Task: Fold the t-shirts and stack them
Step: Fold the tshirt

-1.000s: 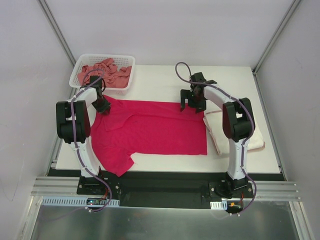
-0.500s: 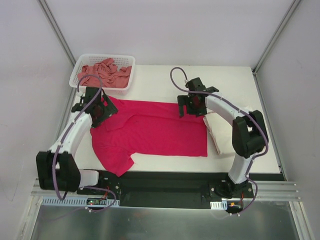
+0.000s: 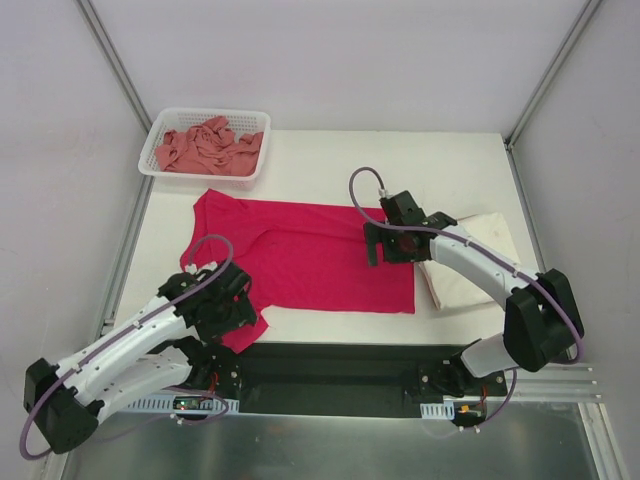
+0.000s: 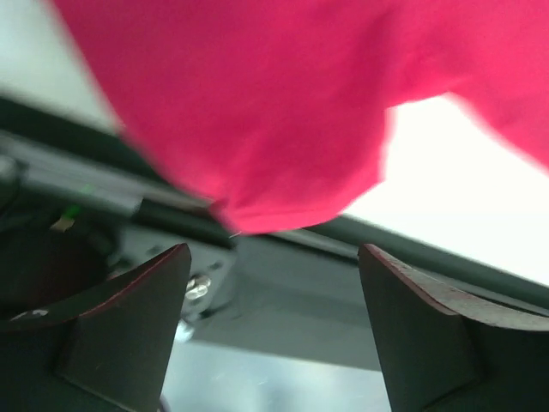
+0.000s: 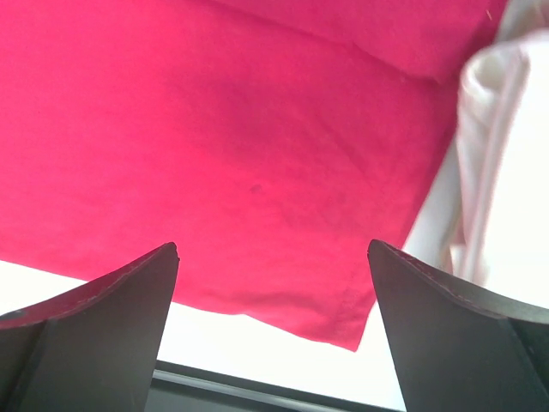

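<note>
At the far left, the salmon shirt (image 3: 210, 147) lay bunched in the basket (image 3: 150, 160). The left gripper (image 3: 238, 308) hung low over the red shirt's (image 3: 310, 255) near sleeve by the table's (image 3: 330, 160) front edge, fingers (image 4: 129, 326) spread, gripping nothing. The red shirt lay flat across mid-table. The right gripper (image 3: 376, 248) hovered over its right part, fingers (image 5: 94, 335) spread wide, empty. The folded cream shirt (image 3: 475, 265) lay just right.

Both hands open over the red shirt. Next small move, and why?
Probably lower the left hand onto the near sleeve and pinch it. Its jaws stand open and empty above that sleeve at the near edge of the table, and the red shirt lies flat, its near side not yet folded.
</note>
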Robot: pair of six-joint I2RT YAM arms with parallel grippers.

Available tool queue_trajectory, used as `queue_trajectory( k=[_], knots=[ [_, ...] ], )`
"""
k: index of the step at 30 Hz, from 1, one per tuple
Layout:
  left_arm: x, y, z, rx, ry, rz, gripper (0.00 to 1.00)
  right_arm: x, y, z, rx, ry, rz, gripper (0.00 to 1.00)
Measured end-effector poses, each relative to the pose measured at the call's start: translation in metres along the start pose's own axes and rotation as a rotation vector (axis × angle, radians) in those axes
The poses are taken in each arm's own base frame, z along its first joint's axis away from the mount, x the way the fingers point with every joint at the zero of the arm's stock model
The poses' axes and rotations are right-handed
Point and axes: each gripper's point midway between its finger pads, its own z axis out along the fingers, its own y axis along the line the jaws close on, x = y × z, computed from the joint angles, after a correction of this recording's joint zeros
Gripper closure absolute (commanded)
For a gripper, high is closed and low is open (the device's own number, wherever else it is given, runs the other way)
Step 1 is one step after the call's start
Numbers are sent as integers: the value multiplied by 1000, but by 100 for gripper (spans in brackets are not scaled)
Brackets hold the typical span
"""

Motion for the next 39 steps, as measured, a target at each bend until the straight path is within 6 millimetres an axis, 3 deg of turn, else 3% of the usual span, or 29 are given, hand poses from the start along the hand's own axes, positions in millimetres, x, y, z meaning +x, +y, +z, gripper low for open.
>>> queue_trajectory(
  k=[2, 5, 13, 20, 24, 30, 33, 34, 35, 39],
  knots=[
    [20, 17, 3, -97, 52, 6, 31, 5, -4, 0, 16, 1, 10, 3],
    [30, 25, 5, -174, 77, -19, 44, 6, -6, 0, 26, -1, 18, 3],
    [44, 47, 24, -305, 98, -79, 46, 13, -13, 5, 59, 5, 29, 3],
    [32, 51, 41, -406, 28, -56, 50, 10, -14, -2, 54, -22, 35, 3],
    [25, 48, 47, -485, 11, -27, 71, 11, -14, -4, 53, -33, 45, 3],
    [22, 44, 49, -518, 8, -10, 70, 20, -18, -12, 45, -67, 80, 3],
    [20, 46, 49, -522, -3, -12, 78, 32, -22, -18, 38, -80, 101, 3],
    [18, 46, 49, -522, -11, -13, 84, 36, -23, -20, 35, -83, 107, 3],
    [16, 47, 50, -520, -21, -19, 97, 40, -23, -22, 29, -87, 112, 3],
    [4, 43, 55, -487, -74, -33, 100, 54, -16, -34, -9, -102, 99, 3]
  ],
)
